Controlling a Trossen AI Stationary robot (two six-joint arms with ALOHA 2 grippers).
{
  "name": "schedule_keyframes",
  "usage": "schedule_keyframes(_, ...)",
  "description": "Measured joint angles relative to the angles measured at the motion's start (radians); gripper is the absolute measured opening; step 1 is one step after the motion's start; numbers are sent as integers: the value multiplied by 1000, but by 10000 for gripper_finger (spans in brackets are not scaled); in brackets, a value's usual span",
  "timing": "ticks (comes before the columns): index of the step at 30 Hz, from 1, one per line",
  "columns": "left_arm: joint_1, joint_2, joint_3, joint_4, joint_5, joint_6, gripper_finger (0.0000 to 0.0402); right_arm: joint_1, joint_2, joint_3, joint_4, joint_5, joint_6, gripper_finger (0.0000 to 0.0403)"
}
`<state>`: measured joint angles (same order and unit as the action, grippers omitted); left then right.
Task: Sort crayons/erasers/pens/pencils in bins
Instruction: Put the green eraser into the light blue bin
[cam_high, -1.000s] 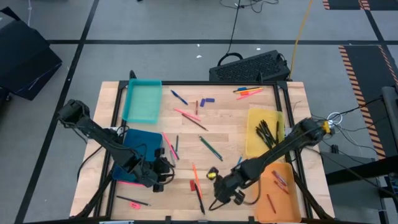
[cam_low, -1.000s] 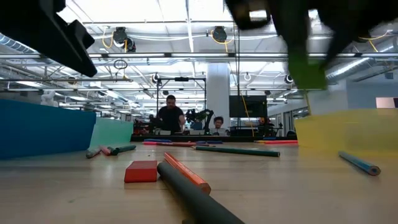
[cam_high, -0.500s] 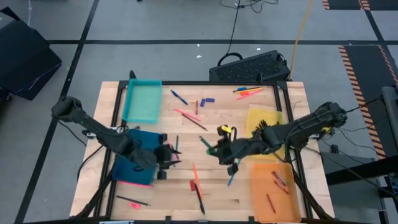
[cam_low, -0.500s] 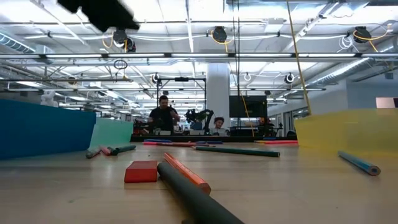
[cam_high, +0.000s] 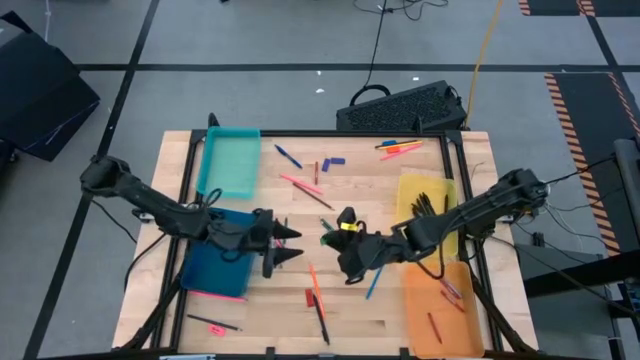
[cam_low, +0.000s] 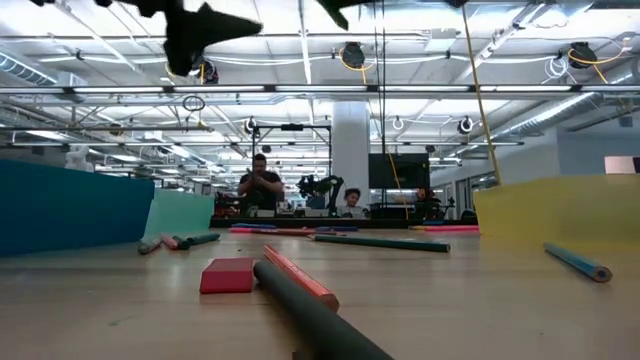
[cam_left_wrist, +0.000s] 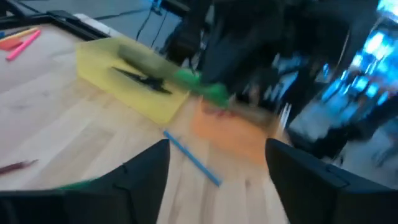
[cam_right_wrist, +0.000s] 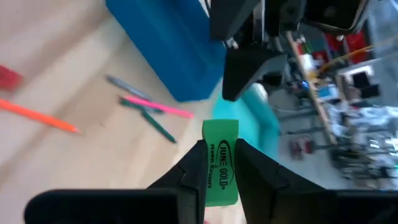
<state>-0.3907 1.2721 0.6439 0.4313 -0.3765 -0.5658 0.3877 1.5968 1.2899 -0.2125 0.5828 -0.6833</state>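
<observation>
My right gripper (cam_high: 335, 243) hovers over the table's middle, shut on a green eraser (cam_right_wrist: 220, 134) printed with black letters. Facing it from the left, my left gripper (cam_high: 287, 245) is open and holds nothing; its fingers point at the eraser (cam_high: 327, 240) and stop just short of it. The dark blue bin (cam_high: 220, 262) and the teal bin (cam_high: 230, 163) stand at the left. The yellow bin (cam_high: 425, 210) and the orange bin (cam_high: 440, 305) stand at the right. Pens, pencils and crayons lie scattered on the wood. My right gripper pinches the green eraser between its two fingers, on its two long side faces (cam_right_wrist: 219, 163). The eraser's free end sticks out past the fingertips (cam_right_wrist: 194, 163). The fingers point toward the table's left. The eraser is lifted clear of the table.
A red eraser (cam_low: 227, 275), an orange stick and a dark pen (cam_low: 310, 315) lie near the front edge. A blue pencil (cam_high: 372, 285) lies by the orange bin. Black pens fill the yellow bin. Pink pens (cam_high: 400, 150) lie at the far right. A black case sits beyond the far edge.
My right gripper, shut on the green eraser, has risen from near the front edge and gone toward the far edge, then toward the left, to the middle. My left gripper has lifted from beside the dark blue bin and gone right, toward the eraser.
</observation>
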Motion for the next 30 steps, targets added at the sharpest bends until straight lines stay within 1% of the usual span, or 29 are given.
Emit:
schedule_keyframes(3, 31, 63, 0, 87, -5, -56, 281, -3, 29, -1, 32, 37, -42, 61)
schedule_keyframes(7, 84, 129, -1, 185, 16, -141, 281, -13, 52, -1, 62, 116, -73, 61)
schedule_keyframes(9, 109, 148, 0, 220, 25, -159, 278, -19, 56, -1, 67, 122, -74, 61)
schedule_keyframes(14, 157, 149, 0, 234, 33, -160, 267, -26, 56, -1, 75, 125, -66, 61)
schedule_keyframes(18, 184, 149, 0, 235, 33, -154, 237, -42, 56, -1, 70, 128, -59, 61)
schedule_keyframes(25, 191, 149, 0, 233, 21, -145, 151, -82, 56, -1, 88, 120, -16, 61)
schedule_keyframes(27, 191, 149, 0, 232, 3, -142, 140, -92, 55, -1, 96, 119, -6, 61)
schedule_keyframes(30, 195, 148, 1, 233, -21, -135, 138, -104, 56, -1, 118, 122, 5, 61)
